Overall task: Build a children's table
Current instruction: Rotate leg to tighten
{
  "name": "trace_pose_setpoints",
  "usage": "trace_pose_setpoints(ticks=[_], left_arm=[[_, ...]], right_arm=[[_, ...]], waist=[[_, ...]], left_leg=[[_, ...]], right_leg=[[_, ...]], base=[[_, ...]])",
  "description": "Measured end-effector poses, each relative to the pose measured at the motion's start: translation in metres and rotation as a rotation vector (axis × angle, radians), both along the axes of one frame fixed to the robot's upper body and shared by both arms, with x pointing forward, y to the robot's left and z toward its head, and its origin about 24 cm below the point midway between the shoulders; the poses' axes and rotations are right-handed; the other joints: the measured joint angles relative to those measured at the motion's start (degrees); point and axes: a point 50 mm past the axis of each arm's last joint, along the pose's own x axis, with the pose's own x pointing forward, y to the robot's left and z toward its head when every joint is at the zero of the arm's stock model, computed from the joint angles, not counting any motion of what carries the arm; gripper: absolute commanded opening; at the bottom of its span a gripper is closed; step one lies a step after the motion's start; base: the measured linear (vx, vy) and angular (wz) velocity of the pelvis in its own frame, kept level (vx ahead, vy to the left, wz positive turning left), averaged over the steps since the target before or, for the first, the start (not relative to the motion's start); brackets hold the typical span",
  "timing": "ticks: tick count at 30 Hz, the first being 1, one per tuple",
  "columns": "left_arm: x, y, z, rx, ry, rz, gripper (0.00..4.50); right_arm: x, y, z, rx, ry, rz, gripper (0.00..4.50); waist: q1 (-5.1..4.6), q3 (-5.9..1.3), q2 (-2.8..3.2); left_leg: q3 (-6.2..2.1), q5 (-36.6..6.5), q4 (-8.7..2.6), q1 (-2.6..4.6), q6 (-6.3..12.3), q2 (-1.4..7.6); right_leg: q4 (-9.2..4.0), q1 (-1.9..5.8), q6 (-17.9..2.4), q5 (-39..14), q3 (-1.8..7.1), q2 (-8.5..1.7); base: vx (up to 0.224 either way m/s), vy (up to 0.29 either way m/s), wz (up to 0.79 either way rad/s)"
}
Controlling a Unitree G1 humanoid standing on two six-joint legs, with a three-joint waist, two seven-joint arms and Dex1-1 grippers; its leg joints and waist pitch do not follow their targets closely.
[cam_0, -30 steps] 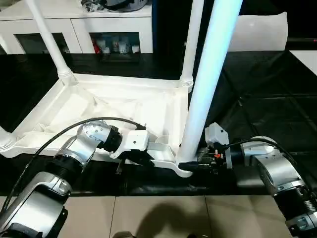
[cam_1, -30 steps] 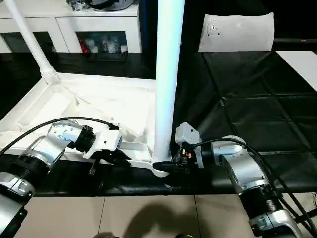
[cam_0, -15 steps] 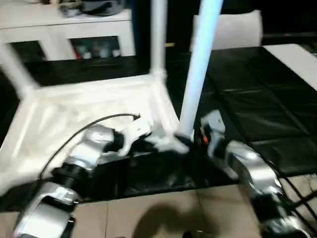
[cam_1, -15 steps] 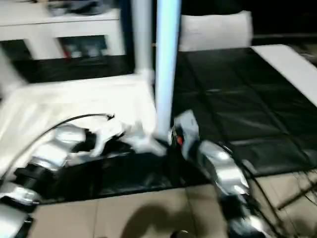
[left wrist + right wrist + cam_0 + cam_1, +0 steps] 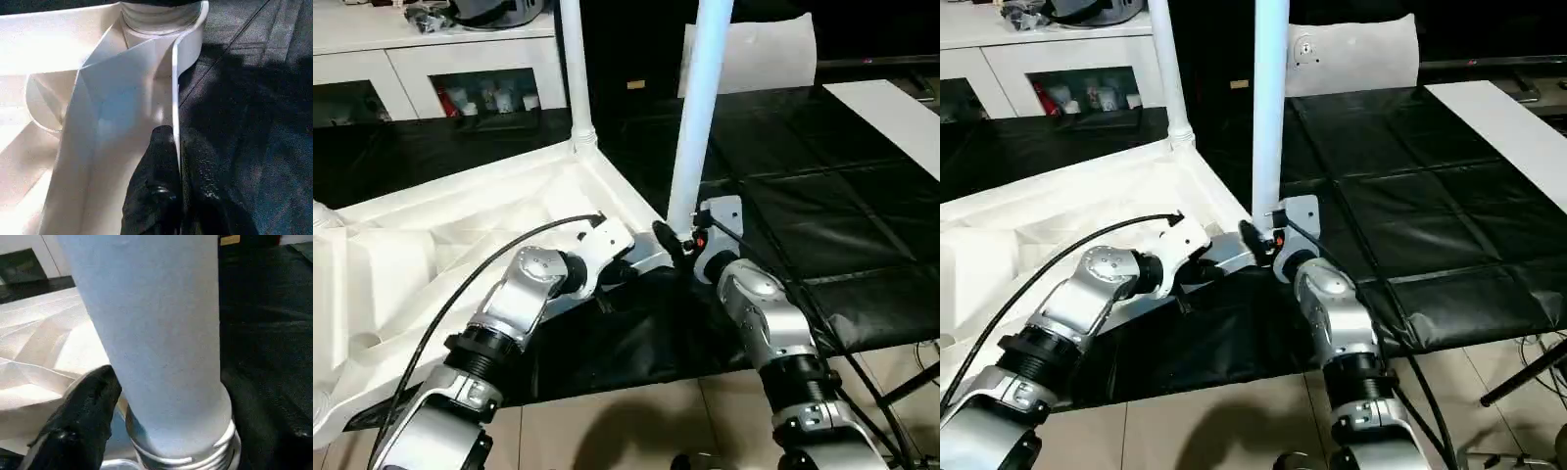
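Observation:
The children's table lies upside down on the black mat, its ribbed white underside facing up. One white leg stands in the far corner socket. A second leg stands upright in the near right corner socket. My left gripper is shut on the table top's thin rim wall just beside that socket, and its black fingers pinch the wall from both sides. My right gripper sits at the base of the near leg, right above the socket collar.
The black mat stretches to the right. A flat white panel with a round mark leans at the back, and a long white strip lies at the far right. A white cabinet stands behind. Tiled floor lies in front.
The whole picture has swung, so the camera has moved, and the table now lies at a slant to me. My left gripper still holds the rim and my right stays at the leg's base.

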Motion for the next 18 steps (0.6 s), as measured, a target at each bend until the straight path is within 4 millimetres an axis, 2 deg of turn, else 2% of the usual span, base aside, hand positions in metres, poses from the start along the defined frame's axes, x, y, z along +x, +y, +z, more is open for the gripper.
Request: trace_pose_setpoints(ticks=[2, 5, 7, 11, 13, 18], left_arm=[[0.000, 0.000, 0.000, 0.003, -0.007, -0.012, 0.00], [0.000, 0.003, 0.001, 0.010, -0.017, -0.033, 0.00], [-0.001, 0.005, 0.001, 0.011, -0.020, -0.042, 0.00], [-0.004, 0.014, 0.000, 0.003, -0.026, -0.113, 0.00], [-0.004, 0.021, -0.001, 0.005, -0.026, -0.135, 0.00], [-0.011, 0.033, 0.000, 0.026, -0.011, -0.287, 0.00]], right_arm=[[-0.006, -0.004, -0.001, 0.000, -0.016, 0.015, 3.92], [-0.015, -0.013, -0.003, 0.001, -0.026, 0.056, 4.33], [-0.020, -0.016, -0.004, -0.005, -0.031, 0.092, 4.39], [-0.038, -0.039, -0.007, -0.073, -0.035, 0.226, 4.45], [-0.042, -0.043, -0.008, -0.074, -0.028, 0.276, 4.45], [-0.050, -0.070, 0.006, -0.142, -0.053, 0.434, 4.45]], waist=[[0.27, 0.00, 0.00], [0.34, 0.01, -0.01], [0.31, 0.02, -0.01], [0.74, 0.02, -0.01], [0.78, 0.02, -0.01], [2.36, 0.03, -0.03]], left_leg=[[0.00, 0.00, -0.01, -0.02, 0.01, 0.00], [0.02, -0.01, -0.02, -0.07, 0.08, 0.00], [0.02, 0.00, -0.02, -0.08, 0.11, 0.02], [0.02, 0.06, -0.04, -0.13, 0.20, 0.02], [0.03, 0.06, -0.03, -0.13, 0.19, 0.02], [0.02, 0.05, 0.06, -0.14, 0.18, 0.01]], right_leg=[[-0.01, 0.00, 0.01, -0.01, 0.00, 0.00], [-0.01, -0.05, 0.03, -0.03, 0.03, 0.00], [0.00, -0.08, 0.01, -0.03, 0.04, 0.02], [0.00, -0.13, 0.02, -0.07, 0.03, 0.02], [0.05, -0.15, 0.00, -0.06, 0.04, 0.02], [0.08, -0.15, 0.01, -0.05, 0.06, 0.00]], base=[[0.000, 0.000, 0.00], [0.000, 0.000, 0.00], [0.000, 0.000, 0.00], [0.000, 0.000, 0.00], [0.000, 0.000, 0.00], [0.000, 0.000, 0.00]])
